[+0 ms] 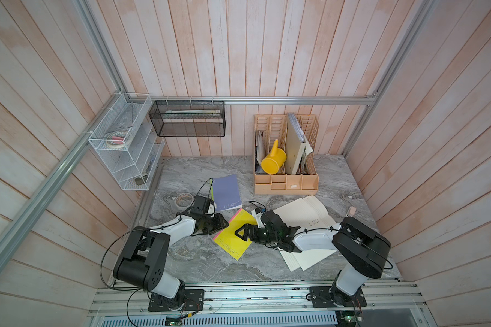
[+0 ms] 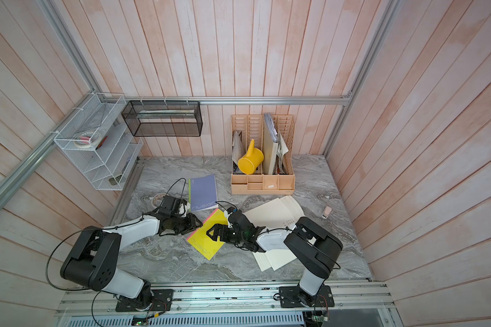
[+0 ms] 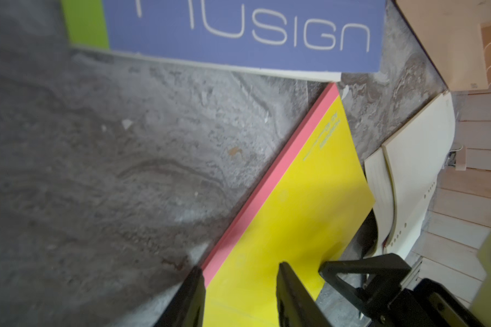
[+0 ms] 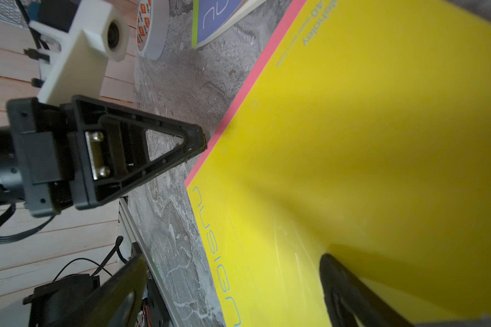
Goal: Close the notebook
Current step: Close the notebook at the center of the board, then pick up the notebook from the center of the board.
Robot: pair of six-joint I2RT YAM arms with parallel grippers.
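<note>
I'm seeing the yellow notebook (image 1: 233, 237) flat on the table (image 1: 199, 263) between both arms. It looks shut to me, with its pink spine (image 3: 272, 174) running diagonally. The left gripper (image 1: 224, 223) is parted and empty, tips at the spine. The right gripper (image 1: 240, 233) is spread wide over the cover, so it's nearer. Of the wrist views, only the left shows the cream book (image 3: 408, 175) gaping open.
</note>
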